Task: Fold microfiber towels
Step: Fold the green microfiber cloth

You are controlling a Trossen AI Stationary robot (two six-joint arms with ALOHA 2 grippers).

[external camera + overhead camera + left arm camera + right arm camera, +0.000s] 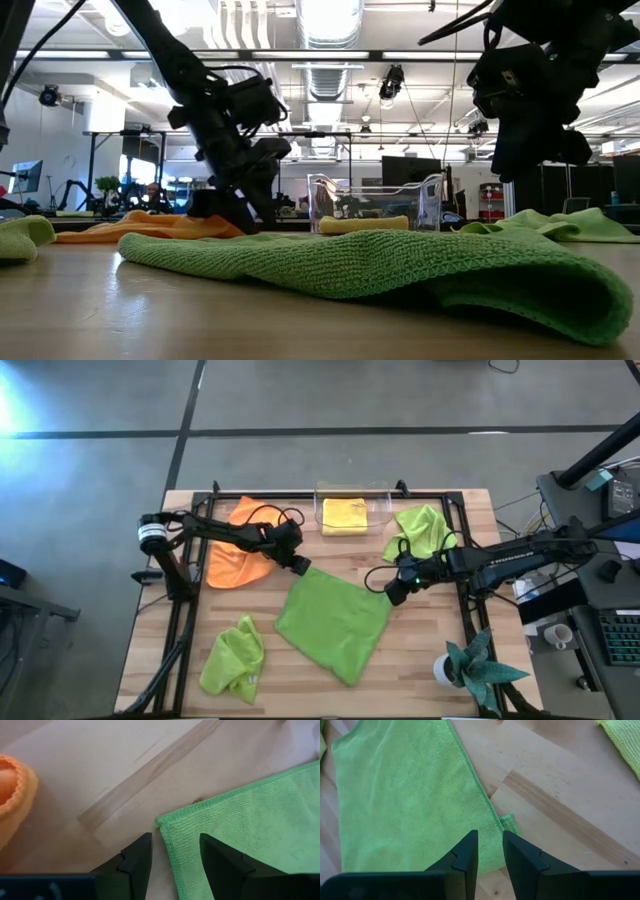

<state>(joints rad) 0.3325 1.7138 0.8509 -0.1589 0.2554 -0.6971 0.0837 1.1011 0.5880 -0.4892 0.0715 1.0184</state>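
Note:
A lime green towel (335, 622) lies spread at mid-table. My left gripper (301, 567) is open and low at its far left corner (166, 822), one finger over bare wood and the other over the cloth. My right gripper (391, 595) hangs above the towel's right corner (504, 822), clear of it in the low view, its fingers a narrow gap apart with nothing between them. An orange towel (238, 545) lies crumpled at the far left. A yellow one (345, 516) lies folded in the clear bin. Other green ones lie bunched at the far right (422, 530) and near left (233, 658). My left gripper slants down from the table's far left, and its open fingers (220, 860) stand either side of the hemmed edge just behind the towel's corner. Whether the fingertips touch the cloth or the table, I cannot tell. The towel's near edge curls up off the table.
The clear plastic bin (378, 500) stands at the far edge. A teal spiky plant in a white pot (475, 668) stands at the near right corner. Bare wood shows between the spread towel and the bin, and along the near edge.

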